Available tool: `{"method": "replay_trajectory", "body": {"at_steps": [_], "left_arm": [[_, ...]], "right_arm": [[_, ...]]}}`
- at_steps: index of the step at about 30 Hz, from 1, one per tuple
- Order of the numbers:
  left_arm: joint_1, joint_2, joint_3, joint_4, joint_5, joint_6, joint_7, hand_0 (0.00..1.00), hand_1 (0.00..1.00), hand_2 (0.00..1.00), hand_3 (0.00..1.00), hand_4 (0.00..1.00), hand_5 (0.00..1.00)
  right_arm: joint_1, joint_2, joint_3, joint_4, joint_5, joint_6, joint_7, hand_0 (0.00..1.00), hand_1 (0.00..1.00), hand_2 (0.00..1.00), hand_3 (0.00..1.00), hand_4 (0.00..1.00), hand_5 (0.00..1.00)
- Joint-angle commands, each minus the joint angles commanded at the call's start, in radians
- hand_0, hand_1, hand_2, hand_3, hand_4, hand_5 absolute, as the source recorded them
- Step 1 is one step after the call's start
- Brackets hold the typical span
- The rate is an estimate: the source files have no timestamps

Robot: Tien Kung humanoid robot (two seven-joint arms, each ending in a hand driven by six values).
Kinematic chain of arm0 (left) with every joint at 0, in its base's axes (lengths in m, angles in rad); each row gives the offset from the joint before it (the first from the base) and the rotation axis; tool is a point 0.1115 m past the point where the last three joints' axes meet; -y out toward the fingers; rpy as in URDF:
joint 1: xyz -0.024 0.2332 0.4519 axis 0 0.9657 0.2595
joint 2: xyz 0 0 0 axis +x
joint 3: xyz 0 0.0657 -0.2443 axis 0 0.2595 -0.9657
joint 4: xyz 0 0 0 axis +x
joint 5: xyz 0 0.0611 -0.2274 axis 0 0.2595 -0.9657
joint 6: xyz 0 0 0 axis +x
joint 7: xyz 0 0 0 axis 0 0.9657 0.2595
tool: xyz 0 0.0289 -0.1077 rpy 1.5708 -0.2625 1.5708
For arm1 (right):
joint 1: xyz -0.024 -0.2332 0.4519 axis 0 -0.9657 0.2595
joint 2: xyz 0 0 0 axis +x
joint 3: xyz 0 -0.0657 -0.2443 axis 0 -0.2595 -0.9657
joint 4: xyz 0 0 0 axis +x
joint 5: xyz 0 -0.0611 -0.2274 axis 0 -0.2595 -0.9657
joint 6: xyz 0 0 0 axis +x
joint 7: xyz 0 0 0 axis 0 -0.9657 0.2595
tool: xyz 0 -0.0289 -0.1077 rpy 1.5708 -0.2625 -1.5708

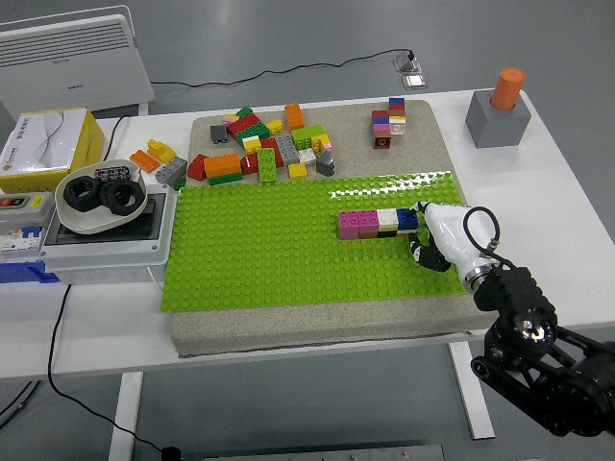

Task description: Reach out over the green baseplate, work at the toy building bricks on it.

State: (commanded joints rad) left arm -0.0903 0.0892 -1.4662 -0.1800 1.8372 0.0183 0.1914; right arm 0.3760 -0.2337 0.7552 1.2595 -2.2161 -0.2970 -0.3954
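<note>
Behind right hand (434, 238), brick row (378, 223) end hidden

No lettering can be read anywhere; the yellow box (46, 146) at the table's left carries a round emblem and print too small to make out — the white heater (72, 60) likewise.

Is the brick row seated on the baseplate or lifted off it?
Seated: the brick row lies flat on the green baseplate.
</note>
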Motion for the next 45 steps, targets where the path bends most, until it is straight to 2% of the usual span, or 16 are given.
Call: {"method": "replay_trajectory", "body": {"at_steps": [6, 7, 12, 13, 16, 18, 19, 23, 30, 31, 36, 37, 42, 43, 45], "left_arm": [[0.0, 0.001, 0.001, 0.0, -0.001, 0.0, -0.001, 0.72, 0.592, 0.51, 0.572, 0.48, 0.451], [0.0, 0.001, 0.001, 0.0, -0.001, 0.0, -0.001, 0.72, 0.592, 0.51, 0.572, 0.48, 0.451], [0.001, -0.001, 0.004, 0.0, -0.005, 0.002, 0.0, 0.72, 0.592, 0.51, 0.572, 0.48, 0.451], [0.001, -0.002, 0.007, 0.0, -0.008, 0.003, 0.0, 0.72, 0.591, 0.51, 0.573, 0.481, 0.451], [0.002, -0.005, 0.01, 0.0, -0.009, 0.007, 0.0, 0.72, 0.591, 0.51, 0.573, 0.481, 0.451], [0.001, -0.007, 0.011, 0.0, -0.007, 0.008, -0.003, 0.72, 0.591, 0.51, 0.573, 0.481, 0.451], [0.0, -0.008, 0.012, 0.0, -0.006, 0.009, -0.004, 0.72, 0.591, 0.509, 0.573, 0.48, 0.454], [-0.003, -0.012, 0.015, 0.0, -0.004, 0.011, -0.011, 0.72, 0.591, 0.509, 0.573, 0.48, 0.454], [-0.007, -0.013, 0.019, 0.0, 0.001, 0.011, -0.009, 0.72, 0.591, 0.509, 0.573, 0.481, 0.451], [-0.007, -0.013, 0.019, 0.0, 0.003, 0.011, -0.008, 0.72, 0.591, 0.509, 0.574, 0.48, 0.453], [-0.007, -0.013, 0.015, 0.0, 0.018, 0.002, -0.008, 0.72, 0.591, 0.509, 0.574, 0.48, 0.453], [-0.007, -0.013, 0.014, 0.0, 0.018, 0.0, -0.009, 0.72, 0.591, 0.511, 0.578, 0.477, 0.454], [-0.005, -0.012, 0.012, 0.0, 0.017, -0.007, -0.016, 0.72, 0.591, 0.511, 0.578, 0.477, 0.454], [-0.004, -0.012, 0.011, 0.0, 0.019, -0.008, -0.016, 0.721, 0.591, 0.505, 0.58, 0.487, 0.482], [-0.005, -0.012, 0.011, 0.0, 0.023, -0.01, -0.015, 0.721, 0.591, 0.505, 0.58, 0.487, 0.482]], "right_arm": [[-0.004, -0.011, 0.032, 0.042, -0.001, -0.077, 0.032, 0.057, 0.046, 0.182, 0.674, 0.535, 0.205], [-0.008, -0.012, 0.039, 0.052, 0.0, -0.089, 0.04, 0.074, 0.067, 0.211, 0.695, 0.557, 0.178], [-0.052, -0.017, 0.102, 0.098, 0.044, -0.153, 0.114, 0.074, 0.067, 0.211, 0.695, 0.557, 0.178], [-0.071, -0.019, 0.111, 0.103, 0.07, -0.169, 0.14, 0.209, 0.207, 0.328, 0.82, 0.577, 0.228], [-0.109, -0.025, 0.111, 0.111, 0.125, -0.193, 0.194, 0.209, 0.207, 0.328, 0.82, 0.577, 0.228], [-0.131, -0.028, 0.109, 0.115, 0.161, -0.2, 0.23, 0.209, 0.207, 0.328, 0.82, 0.577, 0.228], [-0.14, -0.029, 0.11, 0.117, 0.176, -0.203, 0.25, 0.27, 0.282, 0.386, 0.835, 0.582, 0.248], [-0.153, -0.031, 0.125, 0.124, 0.197, -0.209, 0.297, 0.27, 0.282, 0.386, 0.835, 0.582, 0.248], [-0.154, -0.026, 0.118, 0.124, 0.212, -0.209, 0.318, 0.284, 0.294, 0.396, 0.828, 0.577, 0.25], [-0.153, -0.026, 0.115, 0.124, 0.21, -0.207, 0.317, 0.289, 0.293, 0.395, 0.823, 0.789, 0.275], [-0.147, -0.021, 0.108, 0.127, 0.202, -0.199, 0.319, 0.289, 0.293, 0.395, 0.823, 0.789, 0.275], [-0.147, -0.02, 0.108, 0.128, 0.203, -0.199, 0.319, 0.293, 0.291, 0.397, 0.824, 0.879, 0.25], [-0.151, -0.017, 0.098, 0.112, 0.289, -0.194, 0.344, 0.293, 0.291, 0.397, 0.824, 0.879, 0.25], [-0.152, -0.018, 0.092, 0.11, 0.311, -0.194, 0.354, 0.237, 0.253, 0.366, 0.82, 0.887, 0.246], [-0.152, -0.018, 0.082, 0.106, 0.35, -0.196, 0.37, 0.237, 0.253, 0.366, 0.82, 0.887, 0.246]]}}
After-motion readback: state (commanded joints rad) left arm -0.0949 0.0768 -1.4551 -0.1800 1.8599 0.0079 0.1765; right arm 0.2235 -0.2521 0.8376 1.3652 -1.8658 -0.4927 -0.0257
